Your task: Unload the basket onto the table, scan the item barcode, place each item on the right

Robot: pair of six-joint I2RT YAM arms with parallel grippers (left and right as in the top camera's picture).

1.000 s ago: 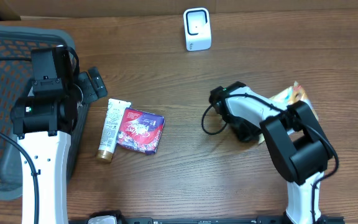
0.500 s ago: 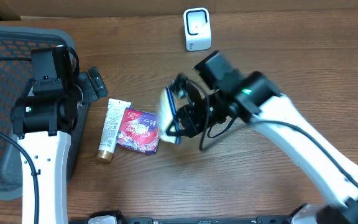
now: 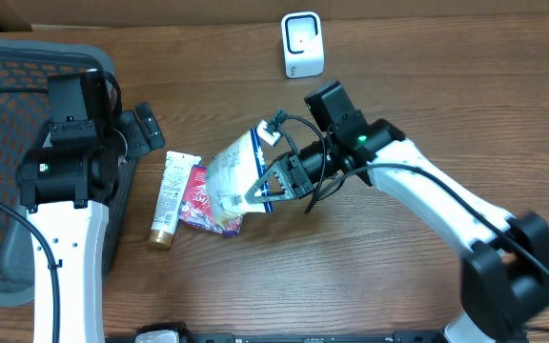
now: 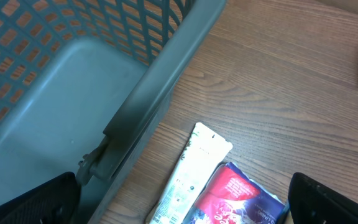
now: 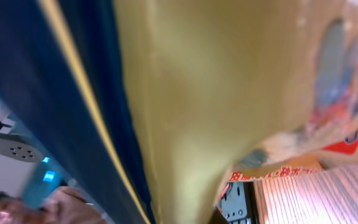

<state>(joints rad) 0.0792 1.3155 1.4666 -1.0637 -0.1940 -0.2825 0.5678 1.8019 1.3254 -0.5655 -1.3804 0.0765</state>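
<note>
The right arm reaches across the middle of the desk (image 3: 351, 286), and its right fingers (image 3: 279, 179) are clenched on the edge of a pale crinkly snack bag (image 3: 232, 171), which sticks out to the left of them. From above, the bag's lower part covers the far right corner of a red packet (image 3: 191, 202); whether the 2 actually touch I cannot tell. In the right wrist view the bag fills nearly everything, a cream-yellow face with a dark blue strip down one side and some red and blue print near the far end. The small white scanner (image 3: 302, 45) stands at the far edge of the desk, well apart from the bag and behind it. A white tube (image 3: 168, 198) with a brown cap lies flat just beside the red packet, on its left. Further left sits a grey mesh basket (image 3: 27, 50), with the left arm over its right wall. The left fingers (image 3: 146, 121) are spread wide and released, gripping nothing, just beside the basket's wall and near the top of the tube.
</note>
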